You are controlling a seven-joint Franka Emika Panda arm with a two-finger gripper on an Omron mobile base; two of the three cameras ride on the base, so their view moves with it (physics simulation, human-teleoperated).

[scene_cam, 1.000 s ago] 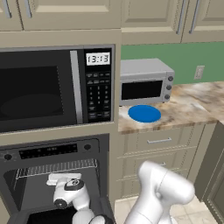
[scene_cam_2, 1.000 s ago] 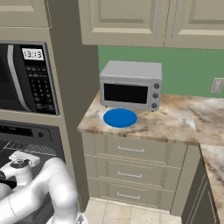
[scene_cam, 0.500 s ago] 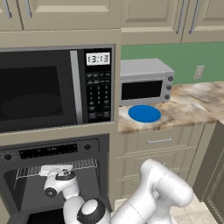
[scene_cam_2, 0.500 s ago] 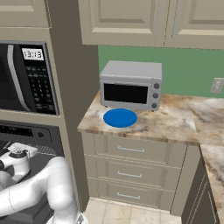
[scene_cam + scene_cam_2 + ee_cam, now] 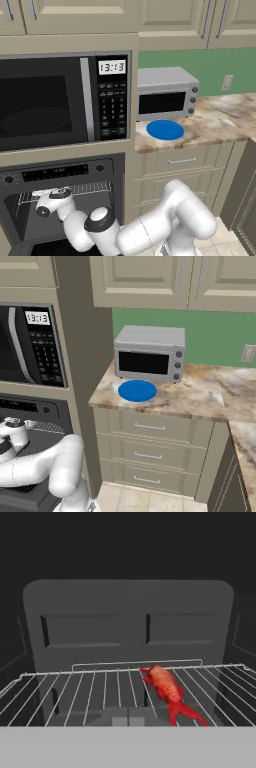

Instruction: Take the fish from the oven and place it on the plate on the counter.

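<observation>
Microwave clock reads 13:13, the only legible writing. The fish lies on the oven's wire rack, right of centre, tail toward the camera. The gripper sits closed and empty just short of it, though its tips are barely visible. Since half a second ago the hand has lifted toward the rack. The blue plate waits on the counter before the toaster oven.

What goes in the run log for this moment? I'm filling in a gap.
stage: reaching into oven | gripper: shut, empty | fish: on rack | plate: bare, on counter
</observation>
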